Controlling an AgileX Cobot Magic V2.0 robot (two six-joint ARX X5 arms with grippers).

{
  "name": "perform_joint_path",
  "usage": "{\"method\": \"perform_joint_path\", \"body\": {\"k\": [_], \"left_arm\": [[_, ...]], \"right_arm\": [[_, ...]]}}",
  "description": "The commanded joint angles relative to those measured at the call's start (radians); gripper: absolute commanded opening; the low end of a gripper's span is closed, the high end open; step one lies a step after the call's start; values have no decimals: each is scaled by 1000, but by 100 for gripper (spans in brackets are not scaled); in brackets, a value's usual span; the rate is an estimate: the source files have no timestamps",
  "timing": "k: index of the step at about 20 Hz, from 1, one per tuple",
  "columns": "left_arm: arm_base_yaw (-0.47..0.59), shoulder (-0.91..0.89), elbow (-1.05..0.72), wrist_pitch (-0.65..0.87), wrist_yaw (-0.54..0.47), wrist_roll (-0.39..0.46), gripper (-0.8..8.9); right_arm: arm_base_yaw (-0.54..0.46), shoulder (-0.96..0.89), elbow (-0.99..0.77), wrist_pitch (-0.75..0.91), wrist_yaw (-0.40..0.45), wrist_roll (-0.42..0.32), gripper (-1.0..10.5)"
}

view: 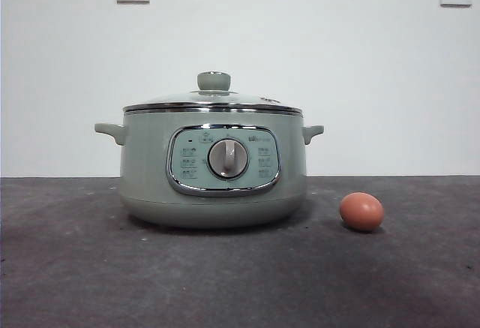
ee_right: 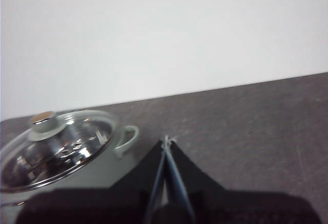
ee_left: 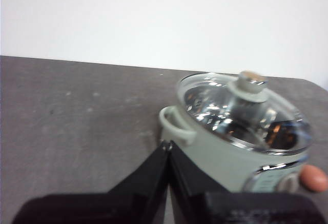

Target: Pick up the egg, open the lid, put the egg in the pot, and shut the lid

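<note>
Waiting at the start: nothing picked up yet, so step 1, grabbing the egg (view: 361, 211), looks like the one in hand. Egg lies on its side on the dark table (view: 67, 283), just beside the pot (view: 212, 164) near its front, not touching it, on the side of the handle (view: 313, 132).

Lid (view: 213, 100) sits flat on the pot, knob (view: 214, 81) up, rim seated all round, so pot is closed.

Neither arm shows in the front view; both hang back w/ nothing held. Left gripper (ee_left: 167, 145) has its jaws pressed together at the tips, empty, above the table short of the pot's other handle (ee_left: 174, 124); egg peeks in at the edge of that view past the pot. Right gripper (ee_right: 166, 141) is likewise pinched closed and empty, over bare table beside the pot; egg isn't visible from that wrist.

Next move, as I judge it: one gripper must spread its jaws, drop over the egg and close gently across its short axis. Smooth round shell, so prob. rolls or slips if nudged off-centre. Other arm is free for the knob afterwards.
</note>
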Motion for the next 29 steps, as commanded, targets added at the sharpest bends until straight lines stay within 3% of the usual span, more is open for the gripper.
{"method": "perform_joint_path", "body": {"k": [1,13,19,26,28,29], "left_arm": [[2,43,85,-52,48,10,-7],[1,270,484,-433,200,149,-7],[0,321,555,-494,234,167,-7],[0,344,558,-503,235,166,1],[0,356,560,-511,235,166,58],[0,362,560,-512,240,166,196]], "right_arm": [[0,72,108,-82,-36,-27,-9],[0,388,543,-558,-216,-233,-9],[0,460,618,-660,-258,-282,-9],[0,483,624,-680,-258,-281,12],[0,484,624,-678,-258,-281,199],[0,488,624,-679,-258,-280,347]]}}
